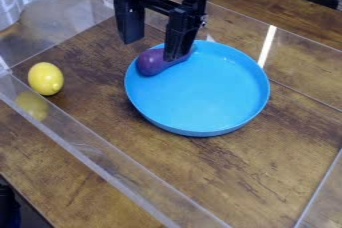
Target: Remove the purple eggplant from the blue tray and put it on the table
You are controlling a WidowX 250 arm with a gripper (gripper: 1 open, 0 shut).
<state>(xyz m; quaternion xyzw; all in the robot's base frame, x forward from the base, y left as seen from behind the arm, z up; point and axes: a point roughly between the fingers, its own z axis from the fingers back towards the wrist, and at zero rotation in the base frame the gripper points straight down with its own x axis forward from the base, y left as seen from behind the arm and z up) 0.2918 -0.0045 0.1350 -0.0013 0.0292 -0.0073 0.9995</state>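
The eggplant (151, 63) lies at the upper-left edge of the tray (214, 102), against the rim, a small dark-purple oblong partly hidden by the tool (156, 40) above it. The tool points down with its jaws spread wide: one black finger (130, 22) hangs to the left, outside the tray and above the bare wood, and the other finger (179, 40) comes down over the right part of the eggplant, its tip at or very near the tray's rim. The eggplant lies partly behind the right finger; whether that finger touches it cannot be told from this view. Nothing is gripped. The tray is round, bright blue, with a low raised rim, and holds nothing besides the eggplant; its floor shows pale reflections. It rests on the tabletop (94, 162), dark brown wood grain under a glossy clear sheet, with clear plastic edging running diagonally across the lower left and a bright streak of glare near the tray's upper right. A yellow lemon (46, 78) sits on the tabletop well to the left of the tray, apart from the tool, close to the plastic edging.
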